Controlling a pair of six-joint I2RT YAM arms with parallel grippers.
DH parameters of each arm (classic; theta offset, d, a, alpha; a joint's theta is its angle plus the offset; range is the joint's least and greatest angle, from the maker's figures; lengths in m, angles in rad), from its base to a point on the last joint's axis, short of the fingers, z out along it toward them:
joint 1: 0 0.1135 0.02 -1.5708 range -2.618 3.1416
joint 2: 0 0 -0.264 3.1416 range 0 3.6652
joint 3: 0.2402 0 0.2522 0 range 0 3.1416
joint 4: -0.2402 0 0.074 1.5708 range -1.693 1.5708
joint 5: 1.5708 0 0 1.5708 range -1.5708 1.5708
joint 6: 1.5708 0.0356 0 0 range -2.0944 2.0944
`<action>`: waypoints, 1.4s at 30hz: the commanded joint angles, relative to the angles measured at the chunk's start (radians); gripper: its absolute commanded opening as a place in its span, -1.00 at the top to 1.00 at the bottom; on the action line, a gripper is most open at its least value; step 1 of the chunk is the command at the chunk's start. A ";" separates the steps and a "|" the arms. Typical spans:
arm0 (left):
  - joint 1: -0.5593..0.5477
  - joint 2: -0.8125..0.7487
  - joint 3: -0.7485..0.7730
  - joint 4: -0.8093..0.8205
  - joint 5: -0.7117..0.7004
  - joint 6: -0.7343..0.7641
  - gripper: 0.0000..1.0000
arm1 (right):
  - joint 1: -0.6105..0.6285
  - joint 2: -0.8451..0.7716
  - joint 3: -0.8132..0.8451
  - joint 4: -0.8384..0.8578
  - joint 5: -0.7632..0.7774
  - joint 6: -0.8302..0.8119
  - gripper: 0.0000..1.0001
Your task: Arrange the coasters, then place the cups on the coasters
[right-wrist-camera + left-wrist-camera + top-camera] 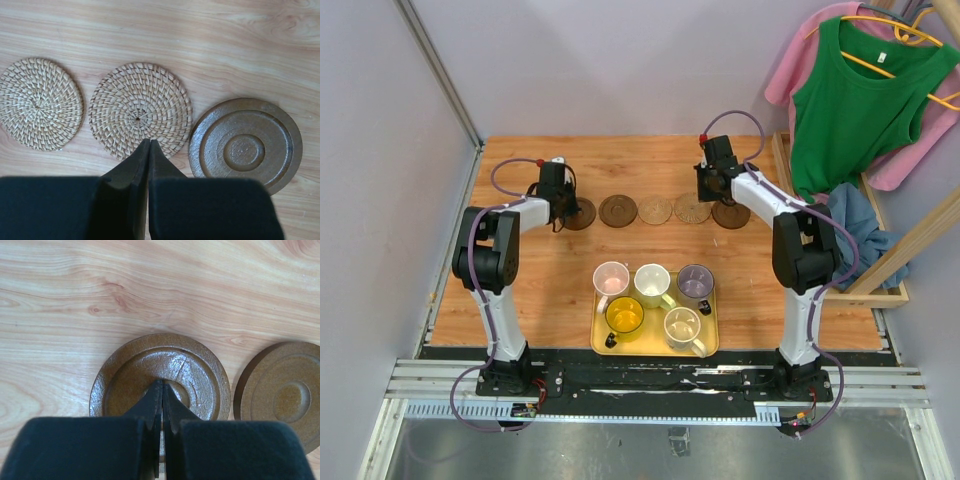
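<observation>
At the nine o'clock end of the row, the left pincer [162, 388] is seen pressed fully together and empty. Its tips are poised over the middle of the leftmost dark coaster [150, 365]; whether contact is made cannot be told. A second dark coaster [282, 395] lies just beside it at three o'clock. Further along, the left woven coaster [40, 104] and the right woven coaster [140, 107] are laid near one another. The right pincer [149, 144], likewise closed on nothing, is held over the twelve o'clock edge of the latter. The last dark coaster [246, 144] sits just beside that one at three o'clock. All five discs are thus lined up across the tabletop [520, 290], so the arranging step is judged finished or nearly so. The cups [652, 284] are gathered on the yellow tray [650, 346], at six o'clock of the row and well apart from it, none yet placed. For the next move, a pincer would have to be opened, drawn back toward six o'clock, and closed on a rim or handle.
</observation>
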 commanded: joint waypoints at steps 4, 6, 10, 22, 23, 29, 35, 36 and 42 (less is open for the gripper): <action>0.033 0.024 0.039 -0.037 -0.020 -0.010 0.99 | -0.009 0.044 0.072 -0.047 -0.053 0.018 0.99; 0.038 0.026 0.047 -0.036 -0.020 -0.011 0.99 | -0.009 0.052 0.078 -0.049 -0.061 0.020 0.99; 0.043 0.035 0.067 -0.035 -0.009 -0.009 0.99 | -0.009 0.065 0.091 -0.051 -0.065 0.020 0.99; 0.044 -0.024 0.066 -0.005 0.099 -0.005 0.99 | -0.008 0.073 0.098 -0.064 -0.050 0.013 0.99; 0.043 -0.041 0.057 0.003 0.115 -0.006 0.99 | -0.009 0.071 0.098 -0.064 -0.049 0.012 0.99; 0.036 -0.122 0.003 0.068 0.247 -0.033 0.99 | -0.008 0.056 0.076 -0.071 -0.053 0.020 0.99; -0.059 -0.120 0.009 0.073 0.273 0.014 0.99 | -0.008 0.031 0.041 -0.076 -0.043 0.014 0.99; -0.073 -0.111 0.013 0.074 0.279 0.018 0.99 | -0.009 0.029 0.034 -0.076 -0.040 0.013 0.99; -0.131 -0.066 0.052 0.072 0.313 0.043 0.99 | -0.009 0.022 0.019 -0.081 -0.030 0.009 0.99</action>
